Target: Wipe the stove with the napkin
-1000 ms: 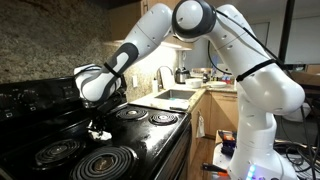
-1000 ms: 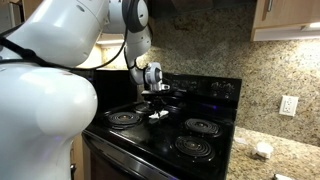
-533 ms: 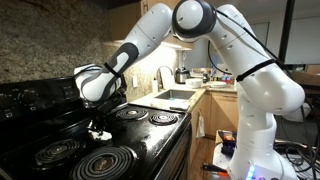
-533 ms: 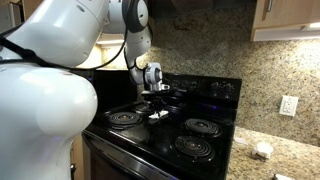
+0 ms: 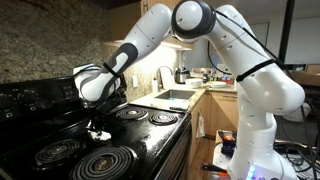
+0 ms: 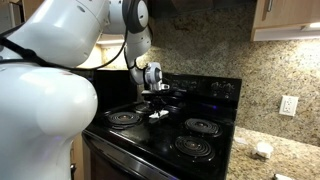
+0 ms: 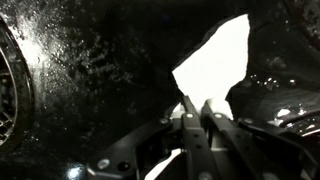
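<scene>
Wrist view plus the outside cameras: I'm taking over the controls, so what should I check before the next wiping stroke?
1. Gripper shut on the thin white paper napkin: ok.
2. Napkin down on the glossy black stove top: ok.
3. Napkin apart from the dark coil burners: ok.
4. Burners cool: cannot tell; none glows.
5. Napkin untorn: cannot tell, part of it is hidden under the gripper.

Arm (image 5: 150, 35) reaching down; end effector (image 7: 196, 110) pinched closed.
</scene>
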You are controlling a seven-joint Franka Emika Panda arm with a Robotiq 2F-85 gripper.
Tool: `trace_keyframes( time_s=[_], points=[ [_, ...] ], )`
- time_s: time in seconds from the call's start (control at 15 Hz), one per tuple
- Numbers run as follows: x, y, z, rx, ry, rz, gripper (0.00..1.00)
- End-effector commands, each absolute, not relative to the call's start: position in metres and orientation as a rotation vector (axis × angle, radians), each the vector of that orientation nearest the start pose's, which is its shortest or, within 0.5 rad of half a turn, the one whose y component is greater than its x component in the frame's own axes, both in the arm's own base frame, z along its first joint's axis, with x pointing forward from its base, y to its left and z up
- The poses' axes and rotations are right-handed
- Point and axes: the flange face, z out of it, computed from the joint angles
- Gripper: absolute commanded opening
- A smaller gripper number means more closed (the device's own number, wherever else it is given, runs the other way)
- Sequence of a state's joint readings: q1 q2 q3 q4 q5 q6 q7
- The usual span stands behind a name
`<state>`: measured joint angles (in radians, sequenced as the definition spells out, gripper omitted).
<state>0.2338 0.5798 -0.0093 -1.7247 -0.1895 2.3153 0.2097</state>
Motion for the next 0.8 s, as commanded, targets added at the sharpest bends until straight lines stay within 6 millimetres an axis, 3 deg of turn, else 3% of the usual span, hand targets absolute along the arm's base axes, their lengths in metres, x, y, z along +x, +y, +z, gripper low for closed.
trace_keyframes(
  time_s=[0.0, 0.4, 0.73],
  points=[
    [0.673, 0.164, 0.250, -3.262, -0.236, -0.128, 0.07],
    [0.704, 0.195, 0.246, -3.258, -0.308, -0.200, 0.08],
    [0.734, 0.208, 0.242, -3.286, -0.353, -0.228, 0.08]
  ],
)
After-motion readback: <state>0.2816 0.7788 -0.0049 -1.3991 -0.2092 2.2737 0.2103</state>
